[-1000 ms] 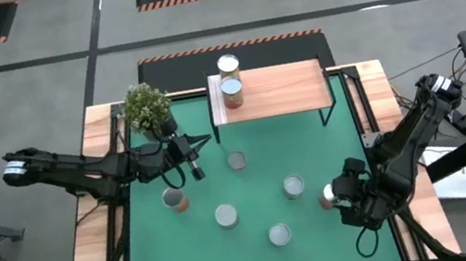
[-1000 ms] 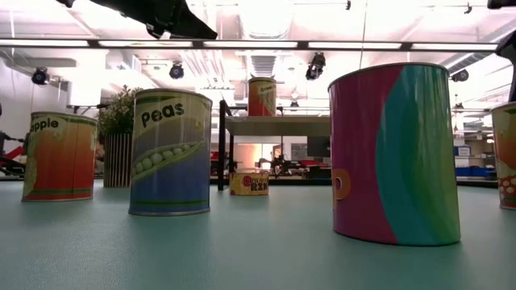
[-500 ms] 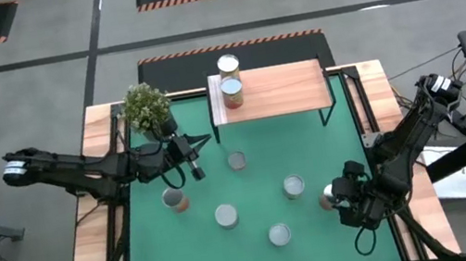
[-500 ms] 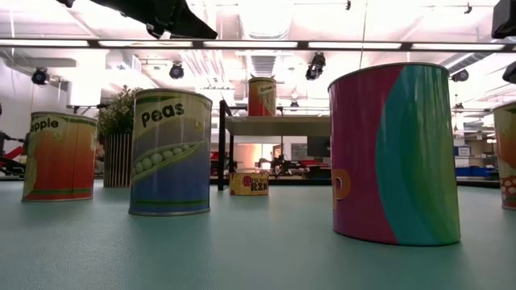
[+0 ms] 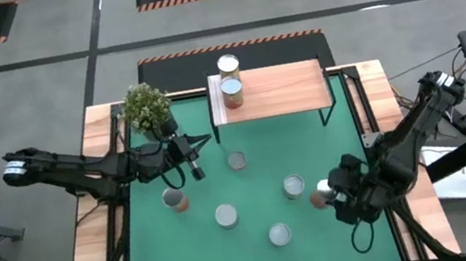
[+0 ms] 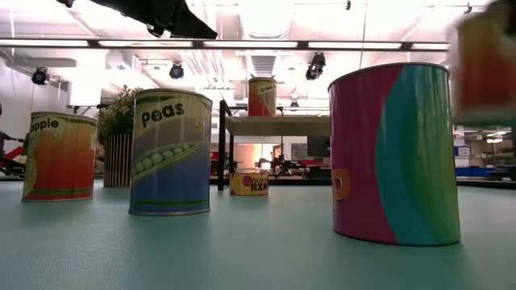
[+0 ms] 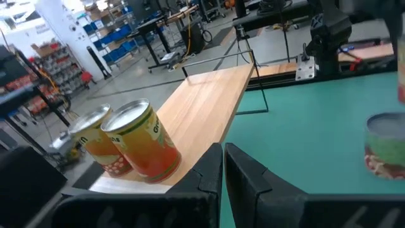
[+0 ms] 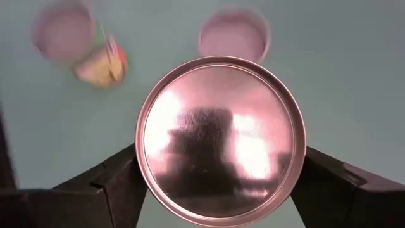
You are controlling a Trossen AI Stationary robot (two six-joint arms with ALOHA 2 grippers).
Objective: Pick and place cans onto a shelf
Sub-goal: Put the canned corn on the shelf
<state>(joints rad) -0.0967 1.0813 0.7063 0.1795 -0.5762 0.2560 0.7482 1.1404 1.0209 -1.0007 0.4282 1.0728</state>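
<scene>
Right wrist view alone shows right gripper [image 8: 218,174] clamping silver-topped can [image 8: 220,140] above green mat [image 5: 311,146]; low view shows that can lifted. Left gripper [image 7: 223,166] closed, near shelf [image 5: 278,89] holding two cans [image 5: 230,78]; rest of board bare.

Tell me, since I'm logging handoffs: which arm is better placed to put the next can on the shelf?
Right. The right gripper is shut on a can, lifted off the mat; the left gripper is shut and empty near the shelf.
</scene>
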